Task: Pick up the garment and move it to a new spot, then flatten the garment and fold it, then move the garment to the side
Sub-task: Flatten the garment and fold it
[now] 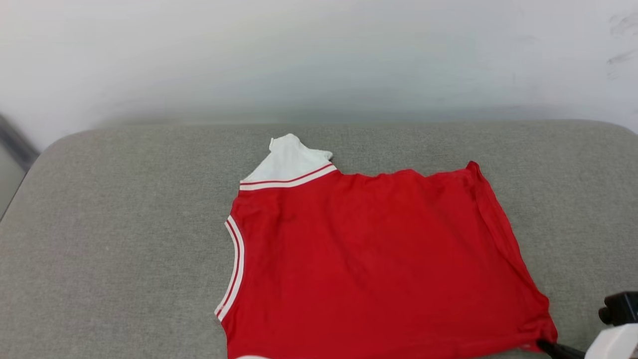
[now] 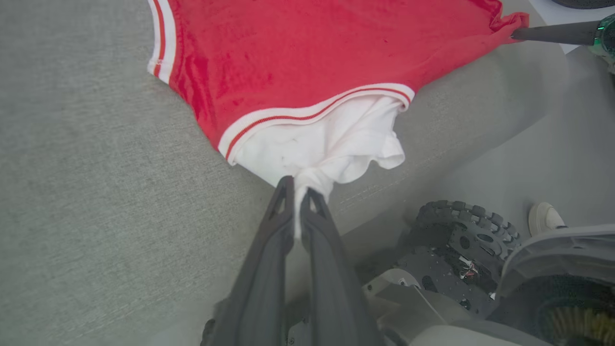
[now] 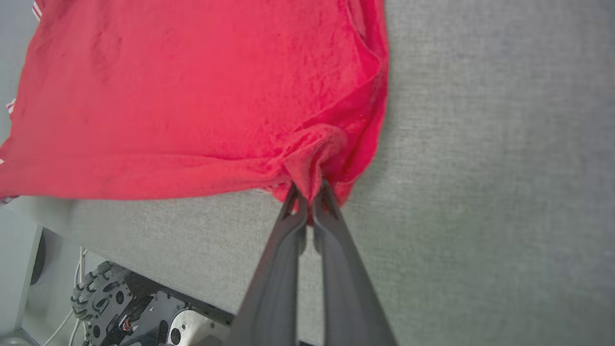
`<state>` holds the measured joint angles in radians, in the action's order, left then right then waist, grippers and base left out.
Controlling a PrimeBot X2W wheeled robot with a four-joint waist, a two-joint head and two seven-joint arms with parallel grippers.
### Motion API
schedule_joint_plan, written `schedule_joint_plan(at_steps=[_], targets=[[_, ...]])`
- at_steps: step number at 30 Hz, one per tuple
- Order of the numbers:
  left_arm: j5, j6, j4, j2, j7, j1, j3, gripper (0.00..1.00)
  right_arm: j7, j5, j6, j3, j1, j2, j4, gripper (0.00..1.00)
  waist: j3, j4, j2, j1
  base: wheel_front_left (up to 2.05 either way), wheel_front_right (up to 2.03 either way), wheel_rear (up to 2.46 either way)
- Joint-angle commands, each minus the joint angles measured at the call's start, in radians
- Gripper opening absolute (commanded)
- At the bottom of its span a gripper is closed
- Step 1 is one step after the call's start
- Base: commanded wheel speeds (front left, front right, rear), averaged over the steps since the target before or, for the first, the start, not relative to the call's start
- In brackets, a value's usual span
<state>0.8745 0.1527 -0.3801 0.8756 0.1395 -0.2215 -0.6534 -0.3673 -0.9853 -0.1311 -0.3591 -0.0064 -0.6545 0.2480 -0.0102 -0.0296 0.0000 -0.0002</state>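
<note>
The red garment [image 1: 379, 259] lies spread on the grey cushion, plain side up, so its letters and number are hidden. One white sleeve [image 1: 289, 159] with striped trim points toward the far wall. In the left wrist view my left gripper [image 2: 300, 190] is shut on the bunched end of the other white sleeve [image 2: 336, 139], at the cushion's near edge. My right gripper [image 3: 310, 190] is shut on a gathered red hem corner of the garment [image 3: 182, 96]. That same gripper [image 1: 541, 343] pinches the corner at the lower right of the head view.
The grey cushioned surface [image 1: 124, 224] extends wide on the left and behind the garment, ending at a white wall [image 1: 319, 60]. My wheeled base [image 2: 456, 250] sits below the cushion's near edge, with cables [image 3: 67, 307] beside it.
</note>
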Motion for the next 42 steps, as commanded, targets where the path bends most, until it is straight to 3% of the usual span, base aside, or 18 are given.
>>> schedule_joint_plan(at_steps=[1, 12, 22, 34, 42], targets=[[0.009, -0.002, -0.007, 0.011, 0.006, -0.016, -0.004, 0.0, -0.011, -0.005, 0.001, 0.02, 0.024, -0.004, -0.011, 0.0, 0.003, 0.004, 0.0, 0.0002, 0.0, 0.0, 0.0], [0.02, -0.019, -0.048, 0.051, -0.012, -0.024, 0.018, 0.0, -0.13, 0.032, 0.001, 0.193, 0.172, 0.068, -0.205, 0.0, -0.025, 0.026, 0.0, 0.0002, 0.0, 0.0, 0.0], [-0.031, -0.01, -0.037, 0.032, -0.095, 0.116, 0.114, 0.0, -0.248, 0.091, 0.001, 0.323, 0.127, 0.15, -0.347, 0.0, -0.106, 0.032, 0.0, 0.0002, 0.0, 0.0, 0.0], [-0.065, -0.055, 0.097, -0.034, -0.048, 0.303, 0.098, 0.0, -0.366, 0.273, 0.001, 0.351, -0.066, 0.229, -0.296, 0.0, -0.226, 0.025, 0.0, 0.0002, 0.0, 0.0, 0.0], [-0.115, -0.109, 0.241, -0.108, -0.032, 0.436, 0.05, 0.0, -0.388, 0.347, 0.001, 0.343, -0.156, 0.236, -0.225, 0.0, -0.276, 0.004, 0.0, 0.0002, 0.0, 0.0, 0.0]])
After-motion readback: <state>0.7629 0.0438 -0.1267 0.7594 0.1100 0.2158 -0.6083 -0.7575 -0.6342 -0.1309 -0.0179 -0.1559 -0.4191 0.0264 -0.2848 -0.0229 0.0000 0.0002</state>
